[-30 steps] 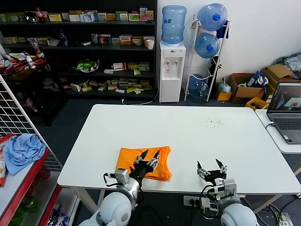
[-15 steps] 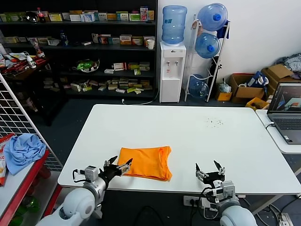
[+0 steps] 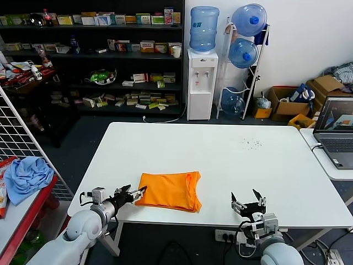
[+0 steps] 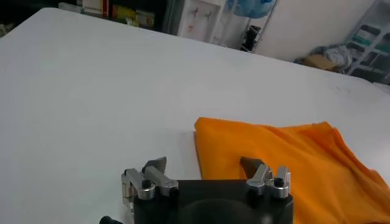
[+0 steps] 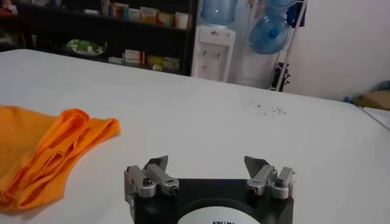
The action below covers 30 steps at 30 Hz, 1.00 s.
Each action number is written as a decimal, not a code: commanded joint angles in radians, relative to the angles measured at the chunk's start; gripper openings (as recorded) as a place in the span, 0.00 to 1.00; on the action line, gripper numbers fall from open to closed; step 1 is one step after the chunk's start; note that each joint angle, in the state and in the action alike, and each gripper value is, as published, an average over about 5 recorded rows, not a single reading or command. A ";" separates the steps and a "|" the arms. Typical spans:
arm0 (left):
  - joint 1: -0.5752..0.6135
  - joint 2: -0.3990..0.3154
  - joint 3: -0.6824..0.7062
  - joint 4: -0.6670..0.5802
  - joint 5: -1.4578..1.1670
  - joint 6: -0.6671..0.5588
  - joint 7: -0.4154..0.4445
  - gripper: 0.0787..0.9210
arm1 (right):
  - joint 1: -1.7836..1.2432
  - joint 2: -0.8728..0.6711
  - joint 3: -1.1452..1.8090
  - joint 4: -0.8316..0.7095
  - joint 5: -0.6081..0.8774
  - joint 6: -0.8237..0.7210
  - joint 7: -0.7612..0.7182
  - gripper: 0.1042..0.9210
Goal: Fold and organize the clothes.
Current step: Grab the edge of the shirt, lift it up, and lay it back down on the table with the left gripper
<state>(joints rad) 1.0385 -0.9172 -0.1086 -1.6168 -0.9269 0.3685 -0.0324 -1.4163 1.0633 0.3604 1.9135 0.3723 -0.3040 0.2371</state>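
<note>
The orange T-shirt (image 3: 168,190) lies folded into a flat rectangle near the front edge of the white table (image 3: 220,154). It also shows in the left wrist view (image 4: 286,158) and the right wrist view (image 5: 42,149). My left gripper (image 3: 132,192) is open and empty, just off the shirt's left edge at the table's front left; in its own view (image 4: 204,167) one finger hangs over the cloth's corner. My right gripper (image 3: 247,200) is open and empty at the front edge, to the right of the shirt, and shows in its own view (image 5: 207,164).
A laptop (image 3: 336,132) sits on a side table at the right. A light blue cloth bundle (image 3: 25,176) lies on a red rack at the left. Shelves (image 3: 94,61), a water dispenser (image 3: 201,83) and spare bottles stand behind the table.
My left gripper has pulled off the shirt and swung left, from over its middle to beside its left edge. The shirt lies flat. The right gripper has barely moved.
</note>
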 commanded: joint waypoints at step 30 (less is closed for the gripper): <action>0.029 0.092 -0.057 -0.075 0.023 0.034 -0.008 0.11 | 0.019 0.005 -0.020 0.023 0.003 -0.004 0.010 0.88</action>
<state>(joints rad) 1.0459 -0.9280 -0.1256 -1.6425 -0.9155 0.3884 -0.0149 -1.4083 1.0686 0.3536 1.9368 0.3755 -0.3079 0.2452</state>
